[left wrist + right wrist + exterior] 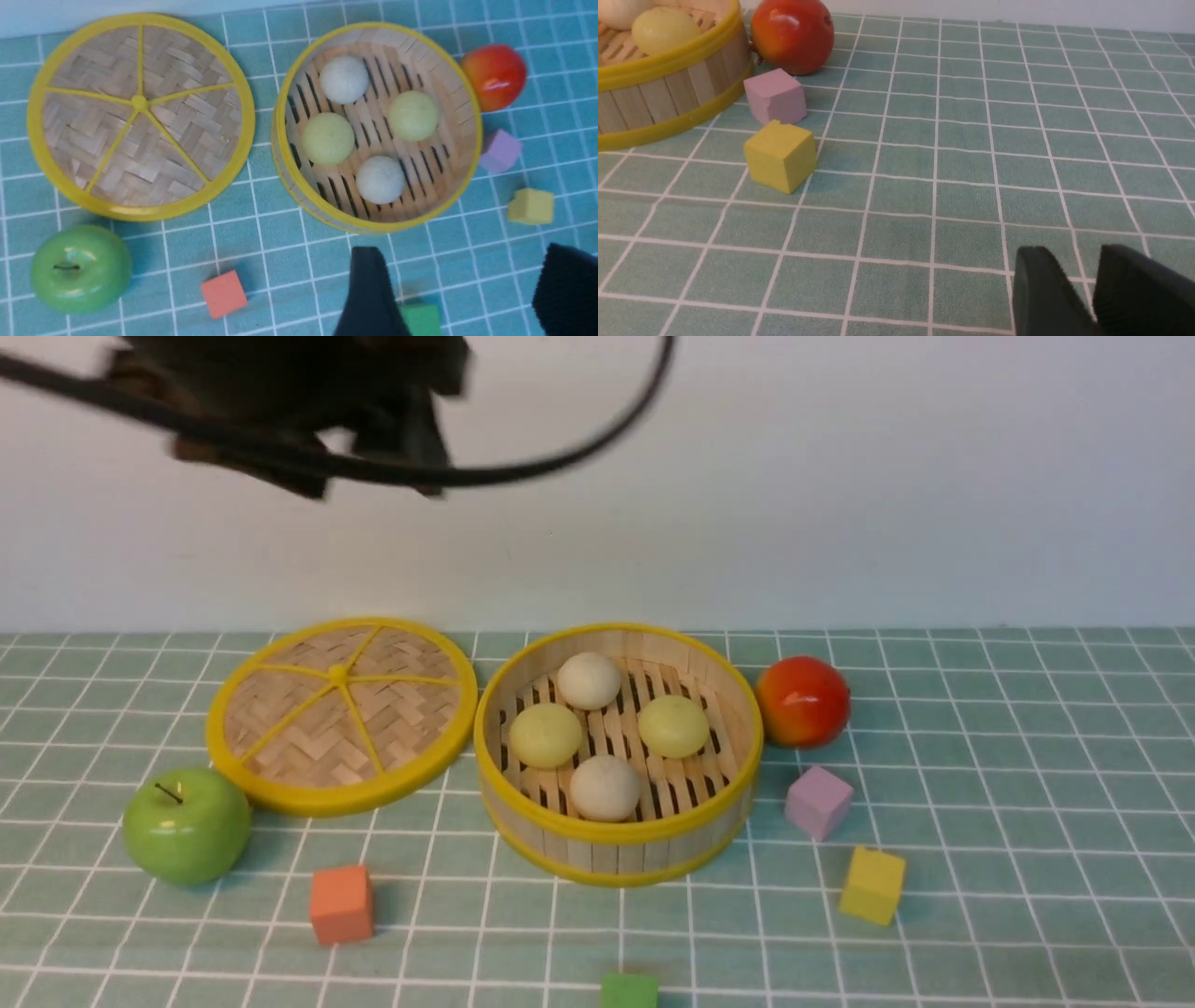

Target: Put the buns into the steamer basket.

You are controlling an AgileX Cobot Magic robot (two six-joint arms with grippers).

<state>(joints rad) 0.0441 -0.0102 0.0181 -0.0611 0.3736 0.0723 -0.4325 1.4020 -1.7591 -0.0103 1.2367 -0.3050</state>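
Bamboo steamer basket (pixel 618 845) holds all four buns (pixel 328 138) on its slatted floor; left gripper (pixel 460 289) stands wide and empty, right gripper (pixel 1097 291) narrow, holding nothing — withdraw both clear, leaving the basket undisturbed.

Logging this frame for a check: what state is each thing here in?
steamer basket: upright, uncovered, four buns inside
buns: all on the slatted floor
lid: flat on the table, beside the basket
left gripper: open, empty
right gripper: narrow gap, empty
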